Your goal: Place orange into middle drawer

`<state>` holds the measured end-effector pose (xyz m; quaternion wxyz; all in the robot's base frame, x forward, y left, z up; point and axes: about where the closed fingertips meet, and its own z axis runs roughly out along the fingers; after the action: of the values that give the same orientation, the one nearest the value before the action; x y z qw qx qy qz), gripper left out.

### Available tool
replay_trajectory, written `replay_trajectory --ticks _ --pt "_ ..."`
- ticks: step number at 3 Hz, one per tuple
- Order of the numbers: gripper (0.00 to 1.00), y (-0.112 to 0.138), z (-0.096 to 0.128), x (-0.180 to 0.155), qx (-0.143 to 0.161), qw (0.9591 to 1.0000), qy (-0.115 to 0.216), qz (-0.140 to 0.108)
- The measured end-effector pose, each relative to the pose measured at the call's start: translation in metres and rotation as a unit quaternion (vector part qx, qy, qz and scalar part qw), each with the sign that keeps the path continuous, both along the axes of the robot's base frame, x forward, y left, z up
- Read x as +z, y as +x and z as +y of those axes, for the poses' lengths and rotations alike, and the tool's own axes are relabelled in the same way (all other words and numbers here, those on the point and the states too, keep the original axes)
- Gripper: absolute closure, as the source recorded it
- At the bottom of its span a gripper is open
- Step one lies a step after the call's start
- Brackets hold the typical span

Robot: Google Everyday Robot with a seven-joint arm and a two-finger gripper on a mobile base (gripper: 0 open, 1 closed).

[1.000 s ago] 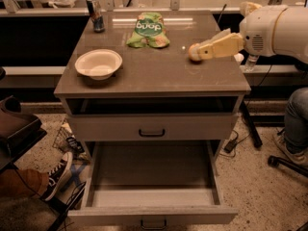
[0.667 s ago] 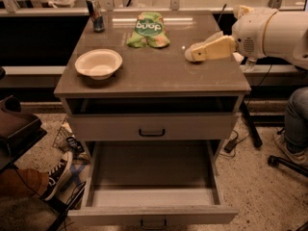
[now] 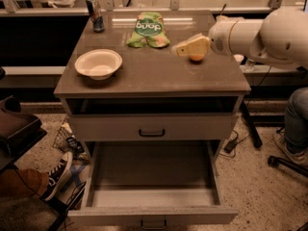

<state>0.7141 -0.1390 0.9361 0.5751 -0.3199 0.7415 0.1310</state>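
Tool (image 3: 185, 48) over worktop (image 3: 144, 81), right side; orange (image 3: 196, 57) half hidden under it, not held. Snack bag (image 3: 147, 29), can (image 3: 95, 13), bowl (image 3: 98, 64) sit left. Middle drawer (image 3: 120, 214) open below, handle cut off.

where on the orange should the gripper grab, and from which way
Grip the orange across its widest middle, coming down from above. It is round and smooth, so any two opposite sides serve. It rests on the flat cabinet top, apart from the snack bag, so its sides look free. The gripper hangs right over it.
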Motion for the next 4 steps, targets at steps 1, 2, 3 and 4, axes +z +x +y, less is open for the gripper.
replay_trajectory --ticks 1,2,3,4 --pt "0.0 0.032 -0.003 -0.023 -0.017 0.9994 0.024 0.02" --pt "0.0 0.056 0.004 -0.052 -0.021 0.9976 0.052 0.041" --pt "0.03 0.064 0.012 -0.083 -0.031 0.994 0.081 0.067" --pt "0.25 0.062 0.017 -0.101 -0.038 0.992 0.089 0.081"
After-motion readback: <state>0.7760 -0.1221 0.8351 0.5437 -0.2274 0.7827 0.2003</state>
